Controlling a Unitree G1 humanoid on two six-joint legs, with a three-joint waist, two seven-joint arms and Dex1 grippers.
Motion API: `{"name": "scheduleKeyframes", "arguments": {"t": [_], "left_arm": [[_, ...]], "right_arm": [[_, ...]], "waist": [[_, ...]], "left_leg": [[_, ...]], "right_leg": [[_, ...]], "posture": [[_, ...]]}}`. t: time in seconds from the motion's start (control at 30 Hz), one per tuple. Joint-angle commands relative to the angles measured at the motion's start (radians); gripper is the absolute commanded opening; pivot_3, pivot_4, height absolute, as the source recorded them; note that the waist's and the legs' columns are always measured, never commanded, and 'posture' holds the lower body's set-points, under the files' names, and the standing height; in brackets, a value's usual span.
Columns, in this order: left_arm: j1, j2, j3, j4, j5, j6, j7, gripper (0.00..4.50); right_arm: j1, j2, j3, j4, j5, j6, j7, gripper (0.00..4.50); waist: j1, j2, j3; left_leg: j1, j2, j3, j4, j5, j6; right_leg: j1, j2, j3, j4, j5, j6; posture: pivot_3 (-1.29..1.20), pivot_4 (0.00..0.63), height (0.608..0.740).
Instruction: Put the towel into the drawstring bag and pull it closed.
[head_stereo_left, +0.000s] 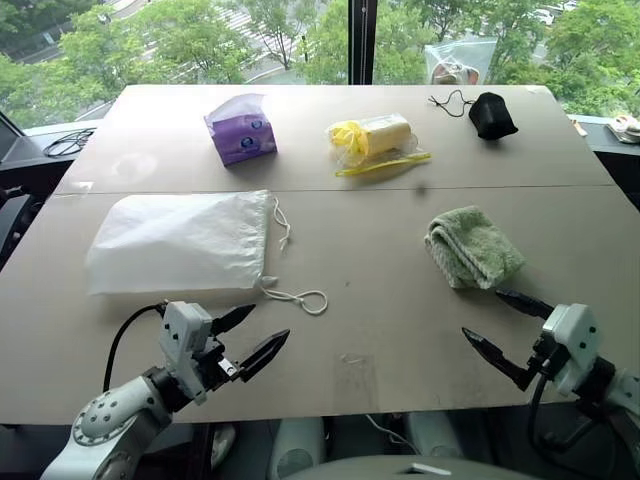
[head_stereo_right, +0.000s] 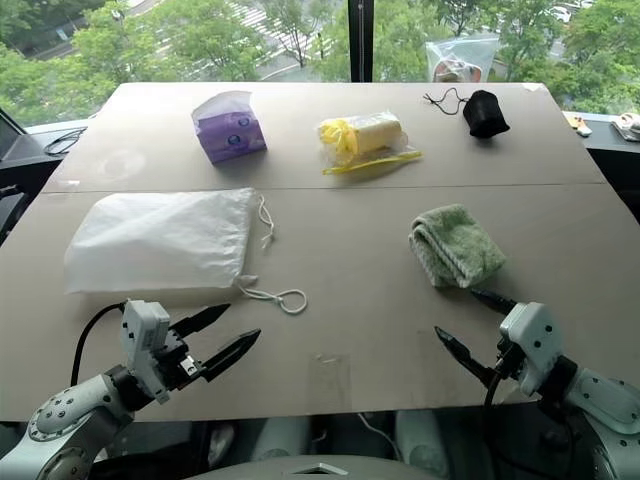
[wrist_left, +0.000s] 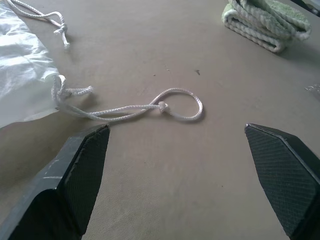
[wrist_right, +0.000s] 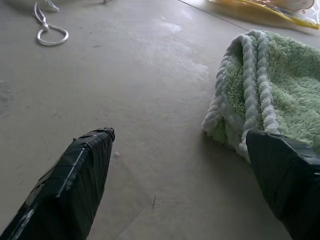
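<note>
We see the towel (head_stereo_left: 473, 246) lying folded on the table (head_stereo_left: 380, 300) to our right, well apart from the drawstring bag (head_stereo_left: 180, 242), which lies flat at our left, its mouth not drawn closed. Our left tool (head_stereo_left: 250, 336) hovers wide open and empty near the bag's cord loop (wrist_left: 175, 105). Our right tool (head_stereo_left: 508, 324) is spread just as wide and empty, one finger (wrist_right: 285, 175) just beside the towel.

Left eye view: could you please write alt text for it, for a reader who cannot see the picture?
A white bag lies flat on a brown table at the left, and a folded green towel at the right. Near the front edge, the left end effector and the right end effector are open. Tissues, a yellow pack and a black pouch lie behind.
</note>
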Motion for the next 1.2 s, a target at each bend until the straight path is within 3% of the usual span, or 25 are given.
{"name": "scheduleKeyframes", "arguments": {"t": [0.03,0.1,0.27,0.47,0.7,0.87,0.97,1.13,1.2], "left_arm": [[-0.1,-0.003,0.004,-0.073,-0.024,0.06,0.114,4.47],[-0.263,-0.018,0.009,-0.121,-0.055,0.171,0.293,4.47],[-0.608,-0.033,-0.1,-0.152,0.082,0.574,0.699,4.47],[-0.857,-0.121,-0.223,-0.022,0.276,0.841,0.938,4.47],[-0.989,-0.156,-0.333,0.228,0.42,0.817,0.943,4.47],[-1.01,-0.164,-0.354,0.308,0.469,0.784,0.905,4.47],[-1.011,-0.171,-0.348,0.319,0.487,0.778,0.884,3.72],[-0.972,-0.133,-0.377,0.296,0.541,0.723,0.849,1.33],[-0.955,-0.123,-0.382,0.29,0.56,0.708,0.841,0.59]], "right_arm": [[0.001,0.006,-0.009,-0.038,0.035,-0.071,0.037,4.5],[-0.009,0.001,0.016,-0.087,0.077,-0.107,0.082,4.5],[-0.065,-0.051,0.016,-0.172,0.173,-0.055,0.108,4.5],[-0.115,-0.077,0.023,-0.191,0.193,-0.02,0.077,4.5],[-0.164,-0.079,0.054,-0.2,0.186,0.028,0.028,4.5],[-0.187,-0.083,0.071,-0.196,0.17,0.049,0.007,4.5],[-0.192,-0.081,0.08,-0.2,0.166,0.058,-0.003,4.5],[-0.194,-0.077,0.085,-0.201,0.165,0.067,-0.018,4.5],[-0.196,-0.077,0.083,-0.195,0.165,0.067,-0.018,4.5]], "waist": [[0.0,0.0,0.0],[0.023,0.002,0.001],[0.025,0.001,-0.001],[0.024,-0.004,-0.001],[0.024,-0.004,0.0],[0.024,-0.004,0.0],[0.025,-0.004,0.0],[0.024,-0.004,0.0],[0.024,-0.004,0.0]], "left_leg": [[0.0,0.0,0.0,0.0,0.0,0.0],[0.0,0.0,-0.001,0.0,0.0,-0.001],[0.007,0.0,-0.007,0.006,-0.002,-0.003],[0.01,-0.001,-0.007,0.005,0.001,0.001],[0.01,0.0,-0.007,0.003,0.0,0.0],[0.009,-0.001,-0.006,0.003,0.0,0.001],[0.009,-0.001,-0.006,0.003,0.0,0.001],[0.009,0.0,-0.006,0.003,0.0,0.001],[0.009,0.0,-0.006,0.003,0.0,0.0]], "right_leg": [[0.0,0.0,0.0,0.0,0.0,0.0],[0.001,0.0,-0.001,0.0,0.0,0.0],[0.012,0.001,-0.005,0.001,0.0,0.0],[0.015,0.008,-0.002,0.001,0.001,0.001],[0.014,0.01,-0.001,0.001,0.002,0.004],[0.013,0.008,0.0,0.0,0.002,0.004],[0.013,0.007,-0.001,0.0,0.002,0.003],[0.013,0.006,-0.001,0.0,0.002,0.003],[0.012,0.005,0.0,0.0,0.002,0.003]], "posture": [[0.0,0.15,0.74],[0.0,0.15,0.74],[0.0,0.15,0.74],[0.0,0.15,0.74],[0.0,0.15,0.74],[0.0,0.15,0.74],[0.0,0.15,0.74],[0.0,0.15,0.74],[0.0,0.15,0.74]]}}
